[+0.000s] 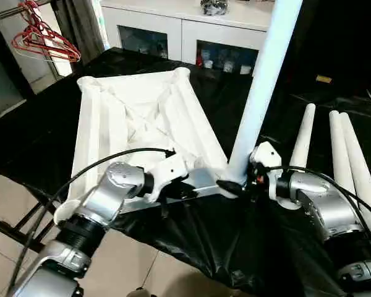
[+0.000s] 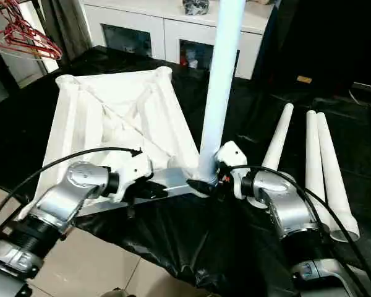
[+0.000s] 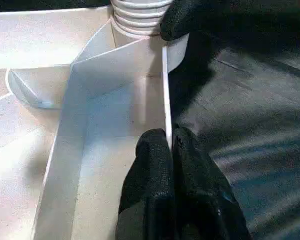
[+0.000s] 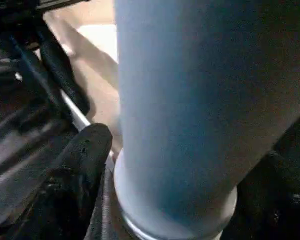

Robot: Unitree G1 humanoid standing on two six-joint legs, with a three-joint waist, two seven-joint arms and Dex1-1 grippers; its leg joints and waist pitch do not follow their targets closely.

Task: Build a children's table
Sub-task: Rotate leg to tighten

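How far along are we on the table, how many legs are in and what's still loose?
Done: the tabletop lies upside down on the black sheet, and one leg stands in its near corner socket. In hand: the left hand pinches the top's near rim, and the right hand sits at that leg's base, fingers around it. Left: three legs lie loose on the sheet to the right, with three corners unfilled.

A white cabinet (image 1: 191, 31) with glass doors stands behind the black-draped table (image 1: 43, 124); red hangers (image 1: 43, 37) hang above a beige tiled floor (image 1: 130, 266).
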